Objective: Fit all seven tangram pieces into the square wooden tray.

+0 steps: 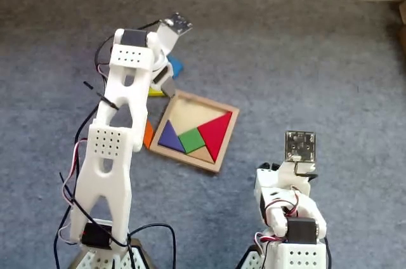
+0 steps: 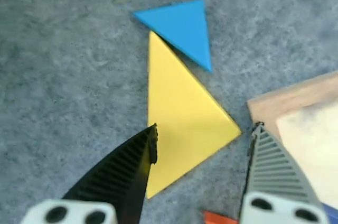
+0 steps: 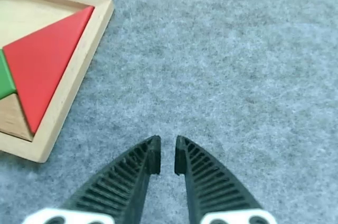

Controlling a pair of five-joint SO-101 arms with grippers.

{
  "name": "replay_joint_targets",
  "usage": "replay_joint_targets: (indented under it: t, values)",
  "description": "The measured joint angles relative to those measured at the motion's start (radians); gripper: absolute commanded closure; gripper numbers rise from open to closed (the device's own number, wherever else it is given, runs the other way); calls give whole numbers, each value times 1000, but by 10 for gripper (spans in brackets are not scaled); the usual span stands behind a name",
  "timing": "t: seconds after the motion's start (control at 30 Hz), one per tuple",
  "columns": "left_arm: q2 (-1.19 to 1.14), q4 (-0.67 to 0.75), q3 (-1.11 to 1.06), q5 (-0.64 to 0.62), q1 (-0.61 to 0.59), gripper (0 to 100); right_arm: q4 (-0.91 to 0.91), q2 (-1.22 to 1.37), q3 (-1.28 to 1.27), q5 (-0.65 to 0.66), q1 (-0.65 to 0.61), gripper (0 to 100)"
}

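We find left tool (image 2: pixel 205 129) apart astride the flat yellow wooden triangle (image 2: pixel 179 123), on carpet at 10 o'clock off the square wooden tray (image 1: pixel 187 162); likely light, stiff, so pinch its edges; right tool (image 3: pixel 163 155) nearly together.

Orange piece (image 1: pixel 148 134) partly behind left arm (image 1: pixel 114 139)

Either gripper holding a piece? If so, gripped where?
Nothing is held. The left gripper is open over the yellow triangle, not clamped on it. The right gripper is shut on nothing, above the carpet.
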State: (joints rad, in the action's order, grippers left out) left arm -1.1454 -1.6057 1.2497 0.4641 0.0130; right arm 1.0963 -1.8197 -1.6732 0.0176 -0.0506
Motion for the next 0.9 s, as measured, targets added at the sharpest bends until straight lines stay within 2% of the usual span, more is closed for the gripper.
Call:
replay_joint_targets:
  t: [0.5, 0.63, 0.9]
  values:
    - [-106, 37, 48, -5, -3, 724, 0, 0, 0, 0, 0, 933]
    - [-109, 38, 48, -5, -3, 772, 0, 0, 0, 0, 0, 933]
    - [-114, 38, 49, 0, -2, 777, 0, 0, 0, 0, 0, 933]
